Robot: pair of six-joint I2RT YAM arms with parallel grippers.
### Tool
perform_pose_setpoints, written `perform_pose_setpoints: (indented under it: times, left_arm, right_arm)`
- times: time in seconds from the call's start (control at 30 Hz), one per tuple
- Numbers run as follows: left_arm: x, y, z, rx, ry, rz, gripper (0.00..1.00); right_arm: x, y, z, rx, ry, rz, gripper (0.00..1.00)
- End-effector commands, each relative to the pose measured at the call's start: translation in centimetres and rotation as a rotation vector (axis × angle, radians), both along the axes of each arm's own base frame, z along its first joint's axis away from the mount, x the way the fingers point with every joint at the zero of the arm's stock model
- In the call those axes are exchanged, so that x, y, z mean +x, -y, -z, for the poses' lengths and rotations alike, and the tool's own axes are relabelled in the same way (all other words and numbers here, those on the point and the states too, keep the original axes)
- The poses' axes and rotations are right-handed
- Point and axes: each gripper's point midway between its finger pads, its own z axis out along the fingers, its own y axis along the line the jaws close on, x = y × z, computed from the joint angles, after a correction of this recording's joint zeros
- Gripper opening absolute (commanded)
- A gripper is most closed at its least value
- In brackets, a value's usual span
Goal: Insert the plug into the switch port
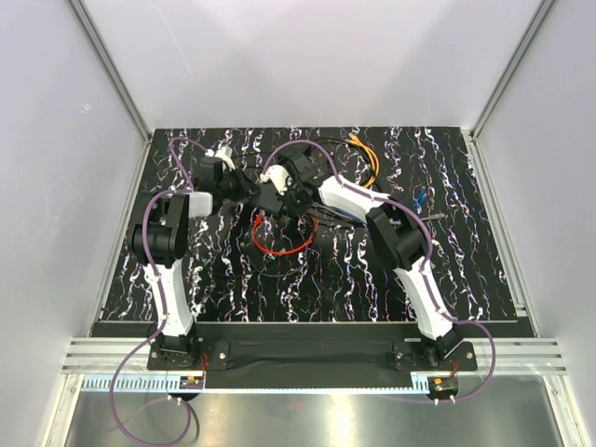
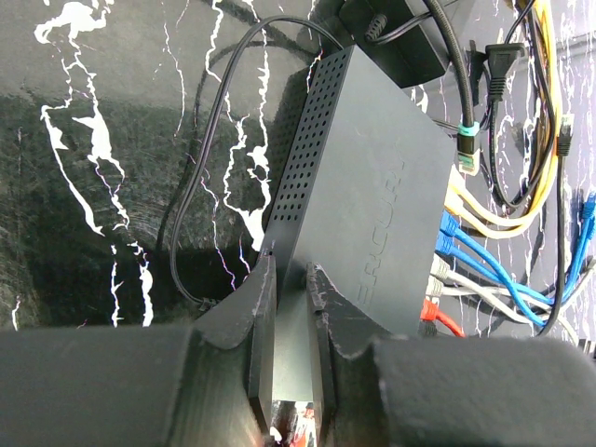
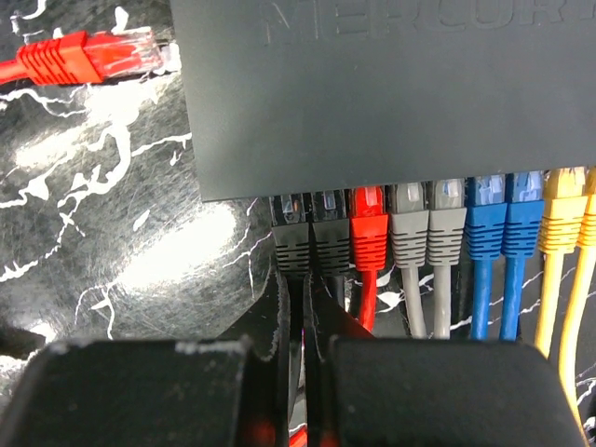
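The switch (image 2: 372,177) is a flat black box; it also shows in the right wrist view (image 3: 391,93) and, small, in the top view (image 1: 271,198) between the two grippers. My left gripper (image 2: 291,275) is shut on the switch's near edge. A row of plugs sits in its sockets: two black, one red (image 3: 370,223), two grey, two blue, then yellow. My right gripper (image 3: 299,284) is shut on the thin cable just behind the leftmost black plug (image 3: 291,233), which sits in the end socket. In the top view the left gripper (image 1: 244,186) and the right gripper (image 1: 282,194) meet at the switch.
A loose red plug (image 3: 93,56) lies on the mat in front of the switch. A red cable loop (image 1: 279,244) lies in front of the grippers. Yellow and orange cables (image 1: 363,154) and a blue plug (image 1: 421,197) lie at the back right. A black power cord (image 2: 200,186) runs beside the switch.
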Motion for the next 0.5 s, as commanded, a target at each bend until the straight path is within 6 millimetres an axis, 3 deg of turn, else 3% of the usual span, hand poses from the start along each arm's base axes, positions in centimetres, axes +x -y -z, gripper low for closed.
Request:
perform_pose_setpoints:
  times: [0.0, 0.23, 0.37, 0.47]
  left_arm:
    - [-14.5, 11.5, 0.3, -0.247, -0.423, 0.466, 0.00]
    - [-10.1, 7.3, -2.4, -0.208, -0.295, 0.421, 0.18]
    - [-8.2, 6.2, -5.1, -0.188, -0.205, 0.445, 0.31]
    - [-7.9, 5.6, -7.0, -0.157, -0.143, 0.474, 0.40]
  right_arm:
    - [4.2, -7.0, -4.1, 0.302, 0.283, -0.154, 0.00]
    - [4.7, -2.2, -3.4, 0.251, 0.230, -0.223, 0.02]
    - [3.5, -1.8, -2.9, 0.229, 0.190, -0.280, 0.09]
    - [3.0, -1.6, -2.9, 0.235, 0.153, -0.255, 0.18]
